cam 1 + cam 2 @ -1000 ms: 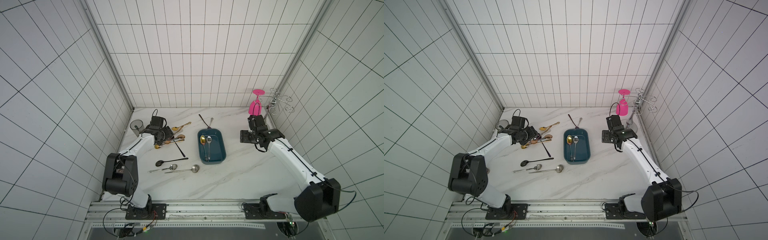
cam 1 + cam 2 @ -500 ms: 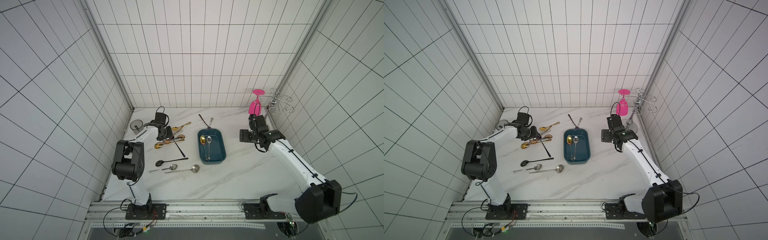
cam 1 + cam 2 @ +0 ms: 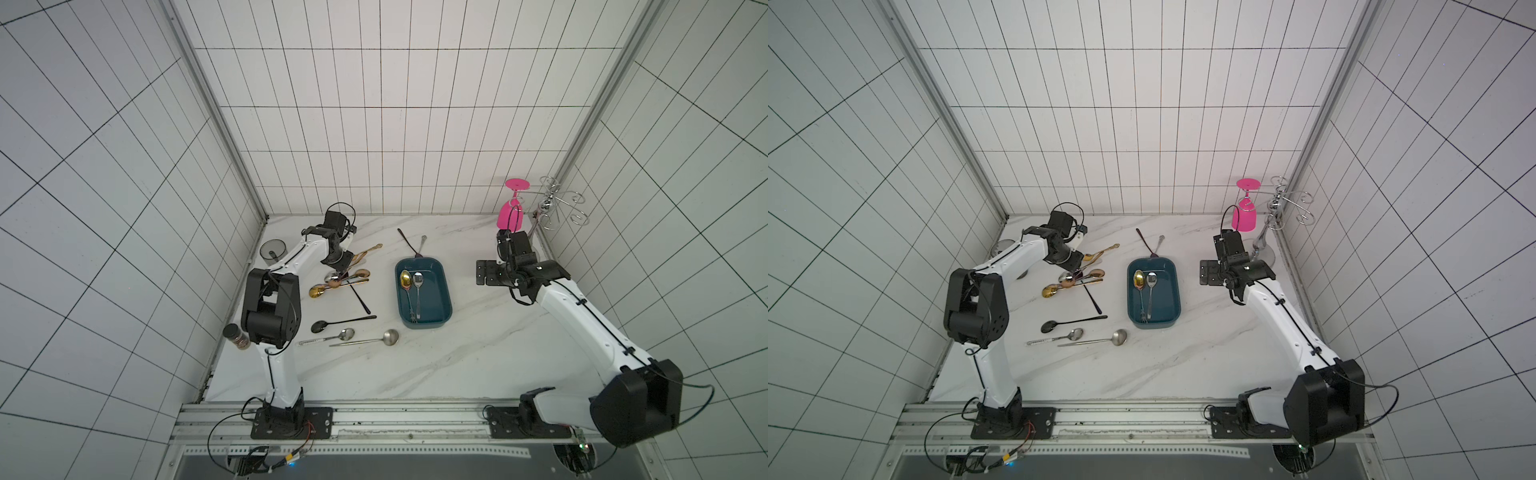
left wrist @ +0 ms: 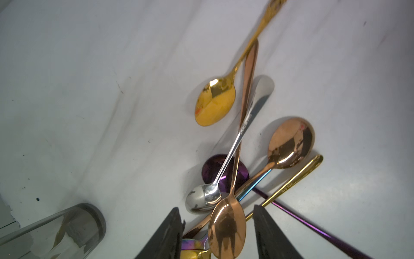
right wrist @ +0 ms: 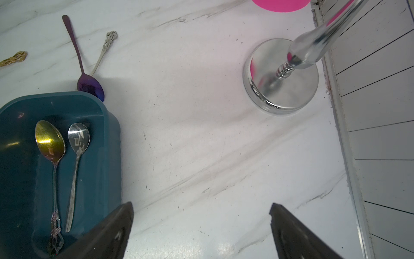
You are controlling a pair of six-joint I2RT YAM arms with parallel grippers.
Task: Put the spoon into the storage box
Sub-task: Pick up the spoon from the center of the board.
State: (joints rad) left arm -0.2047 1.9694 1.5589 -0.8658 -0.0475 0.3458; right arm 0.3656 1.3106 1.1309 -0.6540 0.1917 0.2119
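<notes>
Presently, the left end effector (image 4: 216,208), nearer and half-spread, straddles the bowl of the rose-gold spoon (image 4: 226,231), its handle running up-frame. In a top view the storage box (image 3: 436,295) lies frame-right. Right end effector (image 5: 201,204) is spread and empty.

White-shelled left arm (image 3: 305,253) and right arm (image 3: 582,318) have bulky black joint housings, thin black cables and black screwed base plates on the silver aluminium rail (image 3: 407,424); farthest from that rail, left gripper (image 4: 216,207) and right gripper (image 5: 201,203) have matte black wedge fingers
</notes>
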